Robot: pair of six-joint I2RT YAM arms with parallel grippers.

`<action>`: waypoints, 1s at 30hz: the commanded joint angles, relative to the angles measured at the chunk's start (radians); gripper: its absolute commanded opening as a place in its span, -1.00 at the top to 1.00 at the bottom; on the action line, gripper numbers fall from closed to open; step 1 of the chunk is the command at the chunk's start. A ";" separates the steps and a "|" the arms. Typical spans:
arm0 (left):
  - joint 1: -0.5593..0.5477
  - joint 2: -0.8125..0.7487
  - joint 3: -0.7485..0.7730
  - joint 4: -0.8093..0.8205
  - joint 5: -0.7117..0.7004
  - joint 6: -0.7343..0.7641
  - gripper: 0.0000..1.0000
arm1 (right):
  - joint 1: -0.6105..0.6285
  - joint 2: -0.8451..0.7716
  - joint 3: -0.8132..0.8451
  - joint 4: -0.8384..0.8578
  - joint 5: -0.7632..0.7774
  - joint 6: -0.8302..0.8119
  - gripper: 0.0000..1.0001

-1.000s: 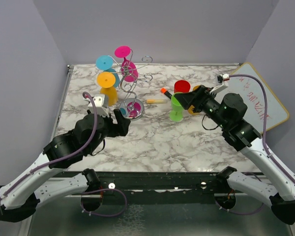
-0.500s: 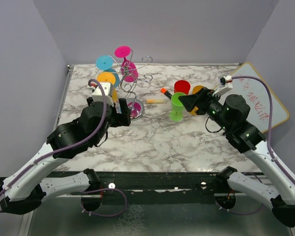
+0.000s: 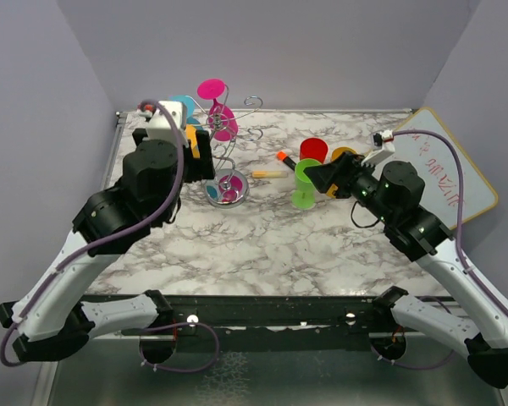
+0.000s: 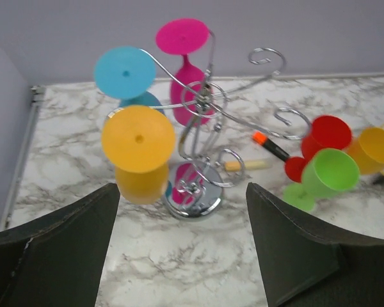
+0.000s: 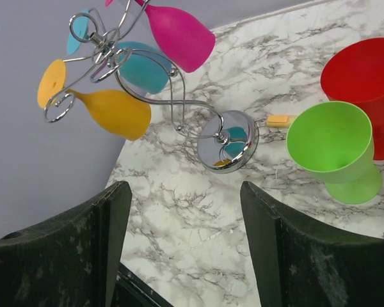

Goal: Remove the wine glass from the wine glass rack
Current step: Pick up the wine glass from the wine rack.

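While spread and released, the left fingers point(image 4: 51, 249) face the wine glass rack point(image 4: 193, 195) on the far left tabletop point(image 4: 179, 268), where an orange wine glass point(image 4: 139, 137), blue glass point(image 4: 125, 71) and pink glass point(image 4: 185, 89) hang inverted; the right fingers point(image 5: 307, 256), likewise released, overlook a green glass point(image 5: 333, 144).

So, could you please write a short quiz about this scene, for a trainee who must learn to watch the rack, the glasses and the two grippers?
1. Multiple choice: how many glasses hang on the rack? A) two B) three C) five
2. True or false: the green glass stands on the table, off the rack.
3. Fill in: the left gripper and the right gripper are both ____ and hold nothing.

Key: 1 B (pink, blue and orange); 2 true; 3 open.
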 commanded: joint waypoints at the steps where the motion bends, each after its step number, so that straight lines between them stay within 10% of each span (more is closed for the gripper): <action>1: 0.263 0.085 0.049 0.072 0.205 0.157 -0.63 | 0.007 -0.005 -0.016 -0.003 -0.046 0.013 -0.49; 5: 0.586 0.181 0.139 0.062 0.511 0.142 -0.65 | 0.007 -0.022 -0.019 -0.009 -0.040 0.016 -0.49; 13: 0.855 0.176 0.130 0.089 0.808 0.073 -0.68 | 0.007 -0.049 -0.005 -0.054 0.006 -0.007 -0.49; 30: 0.909 0.014 -0.237 0.274 1.029 -0.144 -0.43 | 0.006 -0.013 -0.009 -0.093 0.057 -0.043 -0.49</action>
